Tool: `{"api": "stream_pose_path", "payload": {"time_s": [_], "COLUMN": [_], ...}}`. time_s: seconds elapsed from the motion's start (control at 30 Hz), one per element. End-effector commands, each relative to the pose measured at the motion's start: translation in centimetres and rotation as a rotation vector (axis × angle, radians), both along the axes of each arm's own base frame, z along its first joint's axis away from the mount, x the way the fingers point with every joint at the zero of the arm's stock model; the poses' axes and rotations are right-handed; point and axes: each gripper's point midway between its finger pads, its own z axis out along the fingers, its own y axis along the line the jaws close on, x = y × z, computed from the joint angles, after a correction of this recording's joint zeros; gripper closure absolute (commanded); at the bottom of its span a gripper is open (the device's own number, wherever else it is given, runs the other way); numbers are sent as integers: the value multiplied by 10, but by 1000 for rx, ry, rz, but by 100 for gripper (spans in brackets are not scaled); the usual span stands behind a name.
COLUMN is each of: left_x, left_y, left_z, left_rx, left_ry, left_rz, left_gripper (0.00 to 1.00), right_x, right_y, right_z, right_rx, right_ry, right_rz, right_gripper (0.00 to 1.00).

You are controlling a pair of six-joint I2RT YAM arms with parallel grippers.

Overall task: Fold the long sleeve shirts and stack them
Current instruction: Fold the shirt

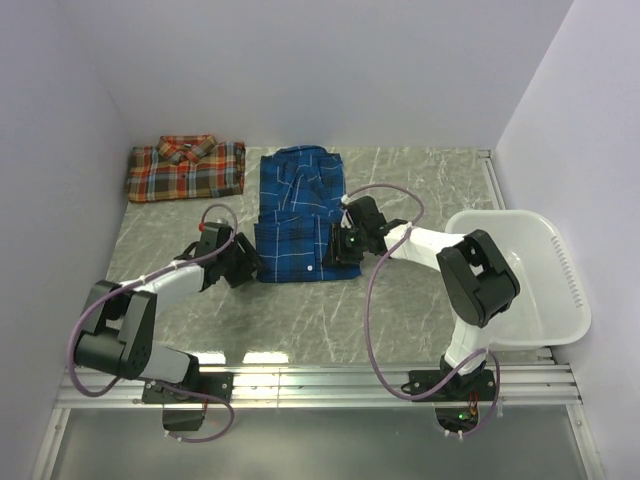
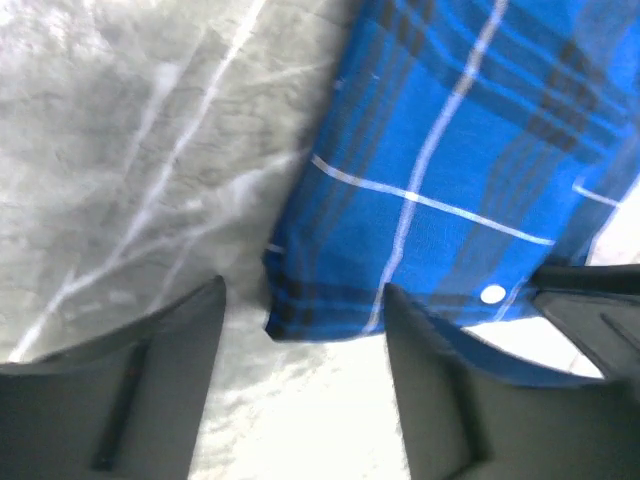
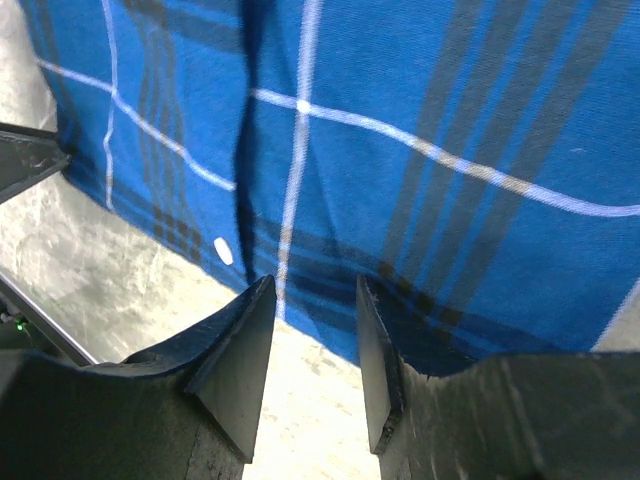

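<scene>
The left gripper sits low at the near-left corner of the blue shirt. Its jaws stand apart. In the left wrist view the cloth corner lies just beyond the gap between the two fingers, and nothing is clamped. The right gripper sits at the near-right edge of the same shirt. Its jaws are also apart, by a narrower gap. In the right wrist view the folded edge lies just past the fingertips, bare table shows through the gap, and no cloth is pinched.

The blue shirt lies in the middle of the table, collar toward the far side and hem already folded up to the shirt's middle, with a folded edge toward the near side. It forms a long narrow panel with no sleeve lying out to either side. The two grippers bracket the near folded edge, one at each corner. This placement appears suited to a paired pinch of the folded edge, so that both corners can be carried toward the collar for a crosswise fold.

The red-orange shirt lies at the far left as a compact folded rectangle, collar uppermost, apart from the blue shirt. It is judged to be the finished piece and the likely base of the stack.

The white basket stands at the right edge of the table, beside the right arm. No garment shows inside it.
</scene>
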Motion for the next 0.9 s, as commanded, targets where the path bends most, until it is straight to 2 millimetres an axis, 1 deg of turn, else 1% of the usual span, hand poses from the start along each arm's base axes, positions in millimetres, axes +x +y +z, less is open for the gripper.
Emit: {"api": "stream_pose_path", "payload": {"time_s": [0.0,0.03,0.07,0.1,0.13,0.2,0.23,0.27,0.3,0.37,0.4,0.5,0.53,0.57,0.6,0.63,0.7,0.73,0.77,0.8,0.87], "left_x": [-3,-3,-1,-7,-3,-1,-1,1,2,3,4,5,5,5,5,5,6,4,7,8,9], "left_y": [-6,-5,-6,-7,-11,-18,-21,-23,-24,-29,-30,-33,-33,-33,-33,-32,-29,-27,-23,-21,-19], "left_z": [14,14,16,12,17,18,19,19,19,18,19,16,15,14,13,12,16,17,23,25,30], "left_rx": [-25,-24,-30,-38,-59,-87,-90,-89,-84,-75,-73,-58,-50,-44,-39,-31,-14,-3,16,24,34], "left_ry": [-66,-71,-93,-81,-116,-145,-152,-168,-173,-187,-201,-215,-214,-213,-210,-205,-220,-217,-241,-249,-269], "left_rz": [-48,-46,-46,-56,-66,-88,-99,-111,-114,-133,-137,-148,-146,-148,-147,-142,-133,-127,-108,-102,-91], "left_gripper": [28,19,17,17,18,21,23,23,24,25,25,25,25,25,25,25,26,26,26,26,26], "right_x": [14,14,16,19,21,22,25,24,24,25,25,28,32,31,32,35,35,37,35,37,38], "right_y": [16,23,26,26,32,38,42,46,49,57,60,71,76,80,81,84,83,82,77,71,62], "right_z": [54,68,72,74,81,84,84,84,79,80,73,68,60,57,45,43,32,23,14,5,-2], "right_rx": [42,53,48,33,41,51,52,57,56,83,86,110,108,114,103,106,80,63,26,3,-23], "right_ry": [-165,-205,-224,-244,-261,-263,-262,-260,-248,-253,-240,-216,-200,-188,-163,-162,-128,-107,-80,-59,-34], "right_rz": [36,48,52,44,53,64,64,74,77,99,109,143,150,162,163,168,170,166,159,150,132], "right_gripper": [54,53,52,52,52,52,52,52,51,52,52,52,52,52,52,52,52,52,52,52,52]}}
